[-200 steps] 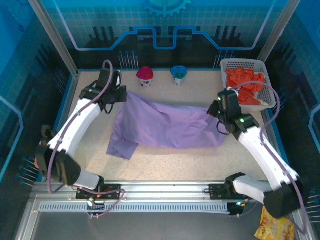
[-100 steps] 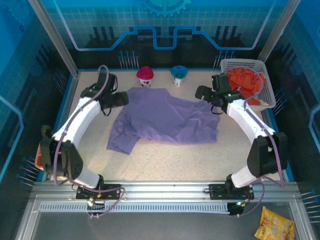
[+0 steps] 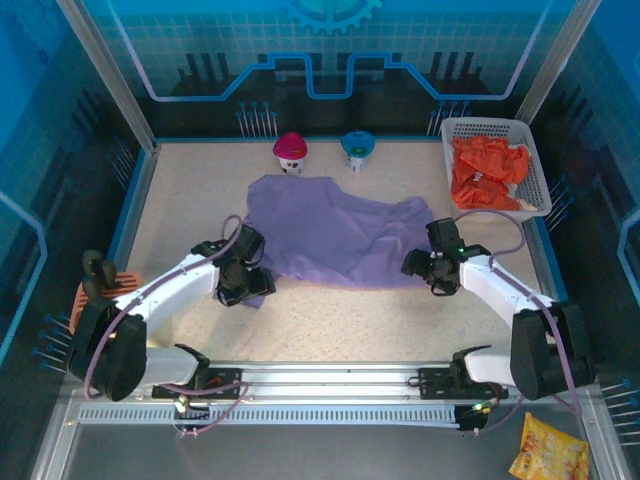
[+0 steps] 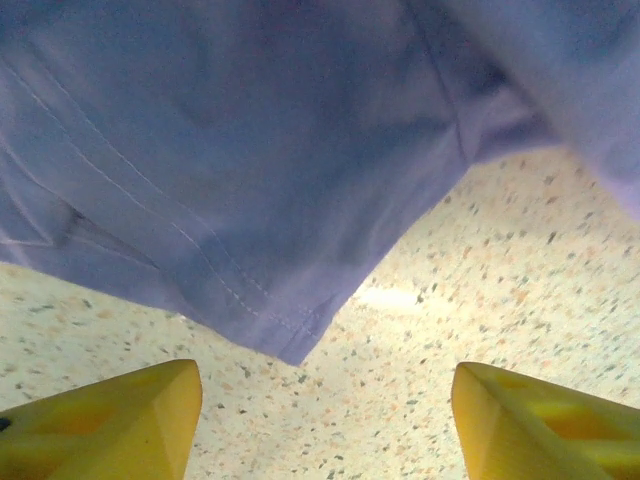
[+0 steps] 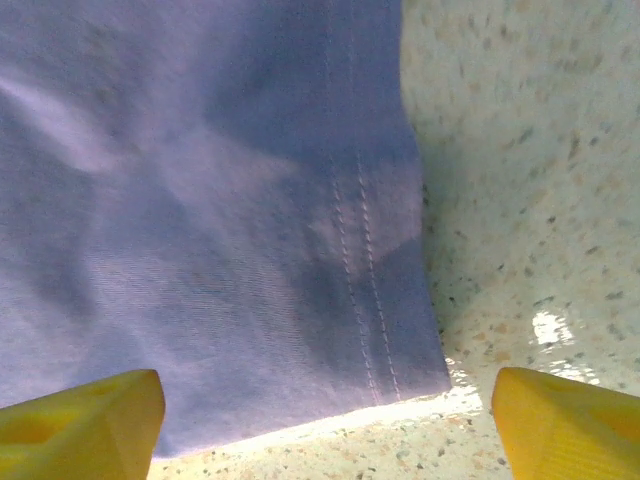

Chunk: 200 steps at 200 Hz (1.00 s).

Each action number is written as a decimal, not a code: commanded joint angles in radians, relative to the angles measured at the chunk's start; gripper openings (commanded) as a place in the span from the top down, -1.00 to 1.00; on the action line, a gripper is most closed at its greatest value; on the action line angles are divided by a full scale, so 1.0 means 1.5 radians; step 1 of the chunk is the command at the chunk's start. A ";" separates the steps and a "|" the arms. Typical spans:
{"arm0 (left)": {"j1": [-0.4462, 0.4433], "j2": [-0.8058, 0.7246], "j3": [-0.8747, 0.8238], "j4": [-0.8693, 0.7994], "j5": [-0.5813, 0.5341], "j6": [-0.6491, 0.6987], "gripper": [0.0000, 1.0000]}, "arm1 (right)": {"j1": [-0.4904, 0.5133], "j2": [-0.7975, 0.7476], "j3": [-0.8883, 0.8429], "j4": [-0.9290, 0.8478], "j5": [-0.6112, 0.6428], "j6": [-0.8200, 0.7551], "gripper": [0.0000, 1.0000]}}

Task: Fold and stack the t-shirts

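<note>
- Top external view: The lavender t-shirt lies spread open and rumpled at the middle of the table, with no fold made in it yet. The orange-red t-shirts are heaped in the white basket at the far right corner, so the task looks to be at its very start, with every shirt still to fold and no stack begun. The left gripper sits low at the shirt's near left corner and the right gripper at its near right corner.
- Left wrist view: The left gripper is spread wide, its yellow fingertips well apart and holding nothing. A stitched corner of the lavender t-shirt lies on the speckled table just ahead of them.
- Right wrist view: The right gripper also stands wide and empty, with the shirt's double-stitched hem flat on the table just ahead.
- Against the earlier frames: A second ago both grippers were up at the shirt's far corners, with the cloth drawn taut between them. Half a second ago they stood beside it at the far side. Now both arms have pulled back to the near edge. The shirt rests flatter and further back, and the basket is no longer partly covered by the right arm.
</note>
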 commanded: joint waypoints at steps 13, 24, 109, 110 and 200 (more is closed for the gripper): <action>-0.025 0.055 -0.013 0.066 0.014 -0.050 -0.27 | -0.007 0.063 -0.015 0.083 -0.048 0.044 -0.58; -0.025 0.071 -0.019 0.085 0.007 -0.051 -0.17 | -0.007 0.076 -0.016 0.096 -0.046 0.046 -0.44; -0.016 0.124 0.063 0.016 -0.113 0.021 1.00 | -0.034 -0.015 0.117 -0.093 -0.217 0.052 0.96; -0.016 0.124 0.063 0.016 -0.113 0.021 1.00 | -0.035 -0.014 0.122 -0.094 -0.222 0.051 0.95; -0.015 0.101 0.058 -0.009 -0.087 0.058 0.87 | -0.116 0.232 0.366 -0.044 -0.295 -0.004 -0.84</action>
